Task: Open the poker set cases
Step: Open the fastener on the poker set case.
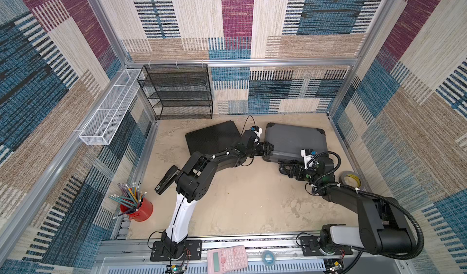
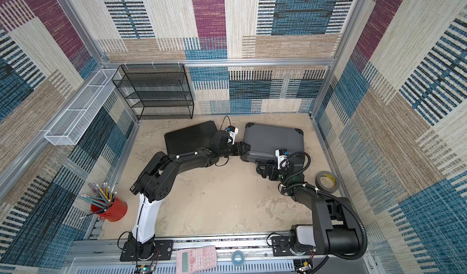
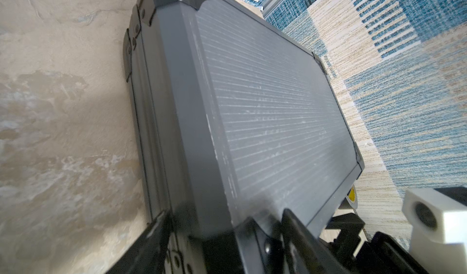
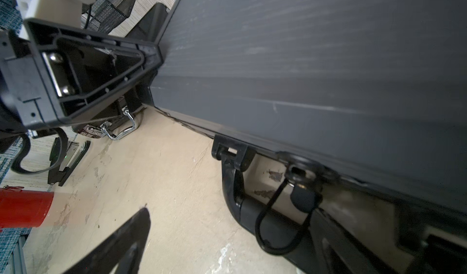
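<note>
Closest lies a pink calculator (image 1: 226,258) on the front rail (image 1: 131,251). From left to right on the table (image 1: 240,204) come a red cup (image 1: 141,213) of pencils (image 1: 126,198), a black stapler (image 1: 166,180), the slim black case (image 1: 212,138) lying flat at the back, and the left fingers (image 1: 268,148) set around the near left corner of the grey case (image 1: 295,138); I cannot tell if they squeeze it. Then the right fingers (image 1: 286,169) stand wide open at that case's front edge, by its thick handle (image 4: 252,217), and a tape roll (image 1: 350,180) lies far right.
</note>
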`<action>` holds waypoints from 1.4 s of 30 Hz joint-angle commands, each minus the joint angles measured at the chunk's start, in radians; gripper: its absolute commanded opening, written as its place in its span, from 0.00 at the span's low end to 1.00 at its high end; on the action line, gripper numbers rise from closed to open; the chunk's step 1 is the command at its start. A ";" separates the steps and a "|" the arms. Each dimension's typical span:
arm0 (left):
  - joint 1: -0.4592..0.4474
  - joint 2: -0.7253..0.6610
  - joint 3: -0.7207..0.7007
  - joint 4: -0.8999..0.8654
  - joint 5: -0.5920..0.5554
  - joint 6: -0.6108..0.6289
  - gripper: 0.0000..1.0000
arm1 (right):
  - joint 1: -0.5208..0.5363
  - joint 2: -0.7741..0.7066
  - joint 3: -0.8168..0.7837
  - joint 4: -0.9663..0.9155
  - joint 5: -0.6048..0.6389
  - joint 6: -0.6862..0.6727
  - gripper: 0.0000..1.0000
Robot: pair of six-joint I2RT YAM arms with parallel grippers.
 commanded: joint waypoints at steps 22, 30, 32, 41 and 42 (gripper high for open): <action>0.007 0.005 -0.064 -0.142 0.025 -0.012 0.69 | 0.008 -0.199 0.027 -0.128 0.269 0.004 0.99; 0.017 0.009 -0.106 -0.027 0.074 -0.069 0.69 | -0.010 -0.239 0.058 -0.172 0.408 -0.034 0.99; 0.020 0.007 -0.117 0.002 0.079 -0.084 0.69 | -0.030 -0.241 0.066 -0.178 0.411 -0.033 0.99; 0.020 -0.002 -0.129 0.059 0.090 -0.101 0.71 | -0.157 -0.306 0.068 -0.193 0.395 -0.013 0.99; 0.020 -0.003 -0.131 0.064 0.089 -0.102 0.72 | -0.165 -0.310 0.064 -0.192 0.393 -0.011 0.99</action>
